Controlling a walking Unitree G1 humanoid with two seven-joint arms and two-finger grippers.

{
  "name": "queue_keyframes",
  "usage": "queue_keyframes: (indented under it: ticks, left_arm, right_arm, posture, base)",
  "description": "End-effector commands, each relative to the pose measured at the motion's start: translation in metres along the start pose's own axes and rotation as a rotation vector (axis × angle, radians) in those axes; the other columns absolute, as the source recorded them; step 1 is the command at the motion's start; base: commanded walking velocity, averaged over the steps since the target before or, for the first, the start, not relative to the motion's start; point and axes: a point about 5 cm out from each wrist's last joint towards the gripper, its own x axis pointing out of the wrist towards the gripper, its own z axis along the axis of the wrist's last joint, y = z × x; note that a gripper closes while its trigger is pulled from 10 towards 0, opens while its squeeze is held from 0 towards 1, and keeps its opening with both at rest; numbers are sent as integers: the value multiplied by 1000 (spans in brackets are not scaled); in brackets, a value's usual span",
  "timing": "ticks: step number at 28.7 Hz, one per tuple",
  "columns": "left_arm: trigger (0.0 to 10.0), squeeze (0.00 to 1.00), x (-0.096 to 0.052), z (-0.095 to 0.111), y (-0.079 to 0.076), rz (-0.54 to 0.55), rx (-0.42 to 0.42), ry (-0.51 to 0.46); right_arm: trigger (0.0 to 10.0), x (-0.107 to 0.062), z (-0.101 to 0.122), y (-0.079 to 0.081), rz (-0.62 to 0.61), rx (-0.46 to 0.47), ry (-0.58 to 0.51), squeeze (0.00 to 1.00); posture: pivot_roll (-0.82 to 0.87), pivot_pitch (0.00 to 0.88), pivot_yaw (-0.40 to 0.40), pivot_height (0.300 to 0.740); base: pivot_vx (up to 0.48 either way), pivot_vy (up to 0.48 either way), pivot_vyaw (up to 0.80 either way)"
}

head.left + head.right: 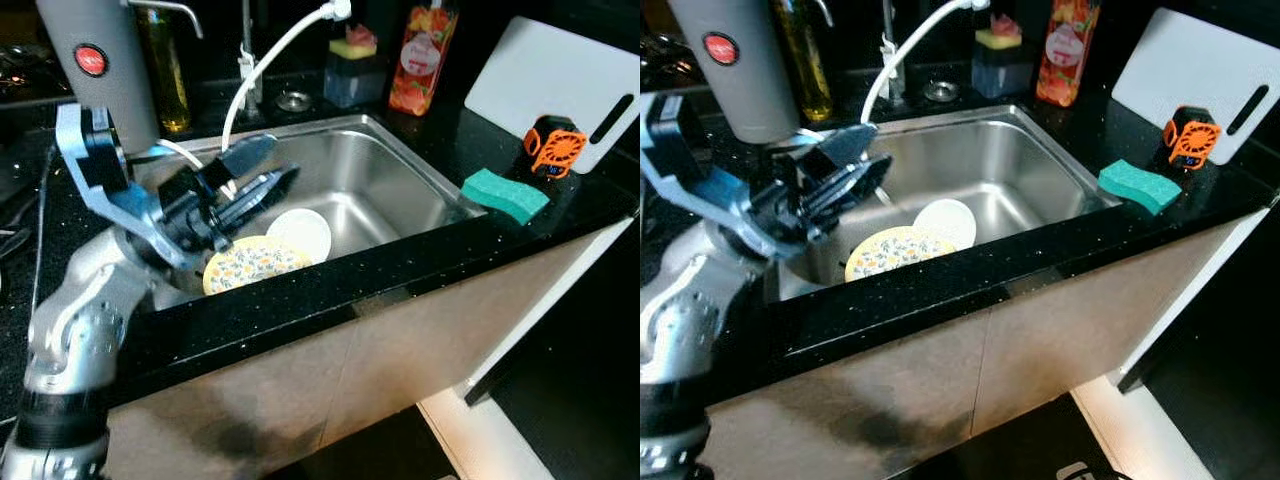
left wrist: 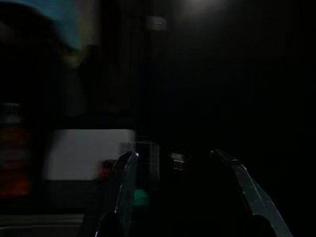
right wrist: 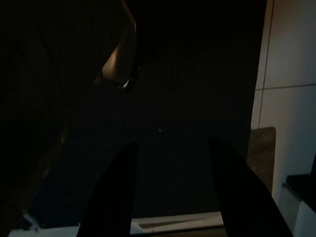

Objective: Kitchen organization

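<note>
I've got the left tool (image 1: 262, 188) hanging over the sink (image 1: 400, 165) at centre-left of frame, fingers apart and empty, well above the patterned plate (image 1: 250, 265) and white bowl (image 1: 300, 232). Risk as I see it: coming down steep, a finger could skid off the plate's rim and knock it against the bowl. Right tool (image 3: 173, 187) sits spread in the dark.

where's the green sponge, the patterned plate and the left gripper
green sponge (image 1: 505, 194): left eye view, on its top face, on the counter right of the sink.
patterned plate (image 1: 252, 266): left eye view, on its speckled face, inside the sink.
left gripper (image 1: 283, 180): left eye view, between the black fingertips, above the sink.
</note>
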Motion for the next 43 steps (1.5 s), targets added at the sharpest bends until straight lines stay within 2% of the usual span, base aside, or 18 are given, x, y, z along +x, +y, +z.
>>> queue_keyframes:
  ticks: [1, 2, 3, 6, 8, 10, 12, 16, 20, 23, 26, 37, 43]
  left_arm:
    - [10000, 0, 3, -5, -12, -42, -49, 7]
    - [10000, 0, 2, -7, -20, -59, -83, 17]
    - [10000, 0, 2, -7, -20, -59, -83, 17]
    - [10000, 0, -15, -22, -48, -163, -191, 109]
    - [10000, 0, -21, -29, -51, -141, -219, 147]
    - [10000, 0, -28, -37, -47, -72, -242, 171]
    - [10000, 0, -32, -43, -47, -50, -255, 195]
    - [10000, 0, -48, -64, -65, -87, -361, 323]
    - [10000, 0, -57, -74, -74, -99, -391, 404]
    - [10000, 0, -67, -89, -72, -27, -368, 503]
    - [10000, 0, -69, -95, -69, 14, -337, 537]
    - [10000, 0, -66, -99, -64, 68, -283, 550]
    - [10000, 0, -71, -103, -61, 86, -282, 565]
  right_arm:
    - [10000, 0, -2, 1, 3, -3, 7, 0]
    - [10000, 0, -2, 1, 3, -4, 6, 0]
    - [10000, 0, -2, 1, 3, -4, 6, 0]
    - [10000, 0, -1, 2, 8, -4, 2, 0]
    - [10000, 0, -1, 2, 9, -3, 2, 0]
    - [10000, 0, -1, 2, 8, -2, 1, 0]
    - [10000, 0, -1, 1, 7, -1, 1, 0]
    - [10000, 0, 0, 0, 4, 0, -2, 0]
    - [10000, 0, 1, 0, 2, 1, -4, 0]
    - [10000, 0, 2, -1, 0, 3, -7, 0]
    - [10000, 0, 2, -2, -1, 2, -8, 0]
    - [10000, 0, 4, -4, -4, 6, -11, 0]
    - [10000, 0, 4, -3, -3, 13, -15, 0]
  posture:
    - [63, 0, -23, 740]
    - [63, 0, -22, 740]
    - [63, 0, -22, 740]
    - [67, 0, -25, 740]
    - [65, 0, -23, 740]
    - [64, 0, -23, 740]
    - [61, 0, -23, 740]
    - [64, 0, -28, 740]
    - [63, 0, -29, 740]
    - [66, 0, -34, 740]
    - [65, 0, -35, 740]
    - [65, 9, -40, 740]
    - [61, 6, -41, 740]
  base:
    - [0, 0, 0]
    - [0, 0, 0]
    - [0, 0, 0]
    - [0, 0, 0]
    - [0, 0, 0]
    - [0, 0, 0]
    - [0, 0, 0]
    - [0, 0, 0]
    - [0, 0, 0]
    - [0, 0, 0]
    - [0, 0, 0]
    - [-240, 0, 0]
    - [-394, 0, 0]
